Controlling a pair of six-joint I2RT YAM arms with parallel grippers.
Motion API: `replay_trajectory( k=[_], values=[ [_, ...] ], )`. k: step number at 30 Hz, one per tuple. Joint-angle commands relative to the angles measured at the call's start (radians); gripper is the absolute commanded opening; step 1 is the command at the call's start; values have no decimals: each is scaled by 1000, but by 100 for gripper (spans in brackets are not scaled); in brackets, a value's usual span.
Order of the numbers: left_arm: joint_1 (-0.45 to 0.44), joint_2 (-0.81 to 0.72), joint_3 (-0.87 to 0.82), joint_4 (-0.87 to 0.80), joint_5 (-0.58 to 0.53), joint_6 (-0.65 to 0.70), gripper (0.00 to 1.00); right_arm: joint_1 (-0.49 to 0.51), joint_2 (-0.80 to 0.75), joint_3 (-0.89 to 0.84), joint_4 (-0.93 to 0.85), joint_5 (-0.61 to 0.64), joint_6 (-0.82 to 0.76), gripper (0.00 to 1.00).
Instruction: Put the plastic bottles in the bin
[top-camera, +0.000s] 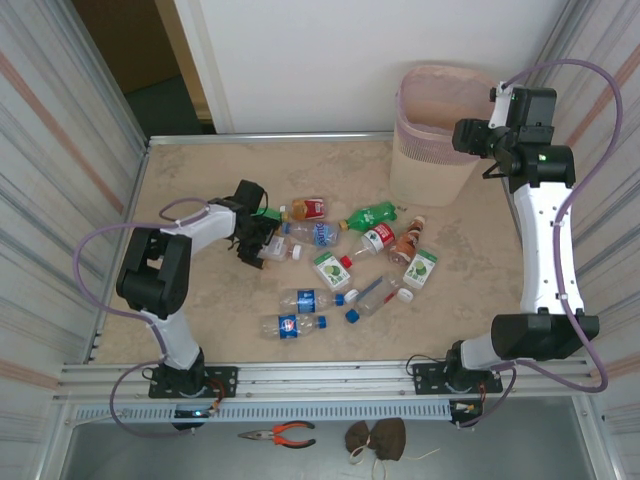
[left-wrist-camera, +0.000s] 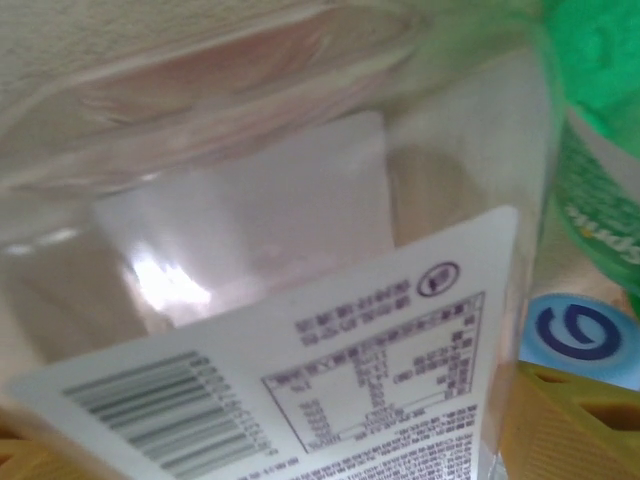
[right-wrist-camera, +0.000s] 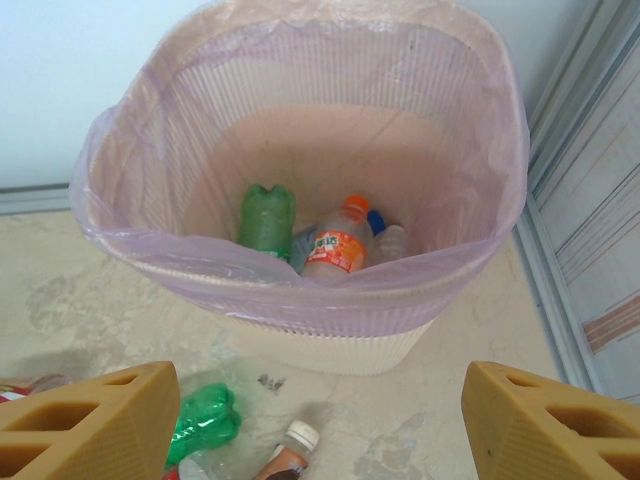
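While the right end effector (right-wrist-camera: 320, 410) hangs spread and empty just before the bin (top-camera: 430, 170) at the tabletop's (top-camera: 200, 180) far right corner, the left end effector (top-camera: 255, 240) straddles a clear bottle (left-wrist-camera: 300, 250) at the left of the plastic bottles (top-camera: 330, 268) mid-tabletop; whether it pinches cannot be told. Likely risk: slick round plastic squirting free, or sending neighbours rolling. Several bottles lie in the bin. Surface: beige, stone-patterned, matte. White back wall, ribbed side panels.

Clear bottle (left-wrist-camera: 300, 300) w/ barcode label lies right at left gripper (top-camera: 258, 242). Pink bin (right-wrist-camera: 330, 335), bottles (right-wrist-camera: 338, 245) inside, stands upright just ahead of right gripper (right-wrist-camera: 320, 420).
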Motion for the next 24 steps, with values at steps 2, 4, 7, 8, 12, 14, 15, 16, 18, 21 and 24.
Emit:
replay_trajectory(
  k=[2,4,7,8,12,14,15,16,18,21,24],
  values=[
    [-5,-49,-47,-50,-9,-6,81,-5,-31,-9,14,-17,7,73],
    [-5,-66,-71,-45,-9,-10,78,-5,-32,-11,14,-19,10,73],
    [-10,-90,-96,-47,-8,-12,77,-5,-35,-12,14,-22,13,73],
    [-14,-96,-101,-46,-8,-12,78,-5,-35,-13,14,-23,13,73],
    [-42,-103,-104,-48,-1,-19,81,-3,-38,-15,14,-25,16,73],
    [-59,-104,-104,-49,-2,-25,81,-4,-39,-14,14,-23,15,73],
    [-68,-104,-104,-50,-3,-26,82,-3,-41,-16,16,-23,15,73],
    [-73,-103,-103,-49,-3,-31,82,-3,-41,-16,17,-25,16,73],
    [-87,-100,-101,-49,-2,-37,82,-3,-43,-18,16,-26,17,72],
    [-103,-94,-98,-48,-5,-43,80,-3,-44,-22,18,-28,19,73],
    [-115,-91,-97,-45,-6,-49,76,-3,-46,-26,22,-31,19,72]
  ],
)
